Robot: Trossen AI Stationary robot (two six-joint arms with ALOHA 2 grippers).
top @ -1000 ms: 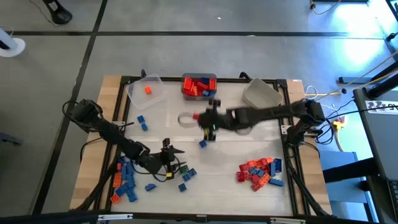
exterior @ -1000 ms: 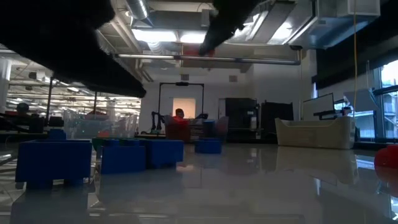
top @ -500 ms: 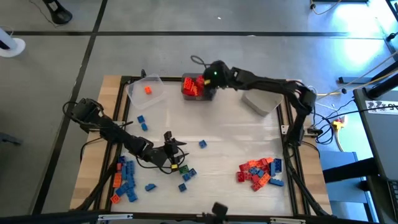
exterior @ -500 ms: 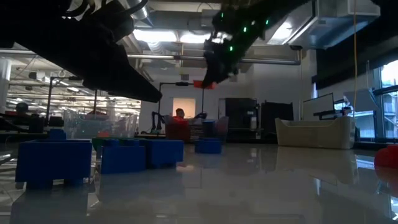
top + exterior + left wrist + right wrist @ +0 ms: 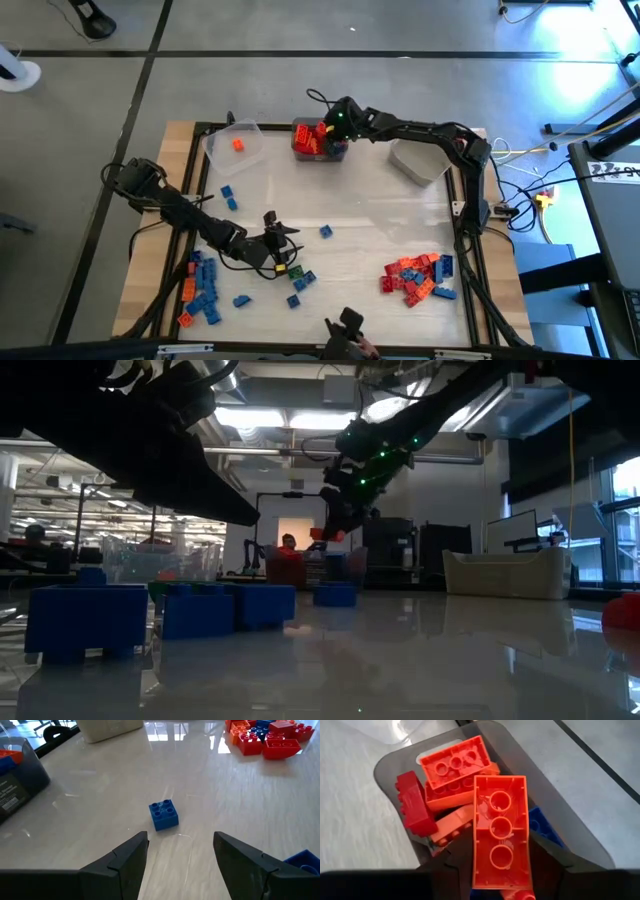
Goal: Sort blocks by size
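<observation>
Meanwhile, right gripper clamped on an orange brick (hollow side up) over the grey bin; left gripper wide, facing a blue brick.

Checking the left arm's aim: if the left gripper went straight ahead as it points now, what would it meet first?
Probably the lone blue block, centred ahead of the open left gripper on bare table; depth is uncertain.

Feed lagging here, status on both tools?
Right tool shut on orange brick, over grey bin. Left tool open, blue brick ahead. Nothing blocking.
</observation>
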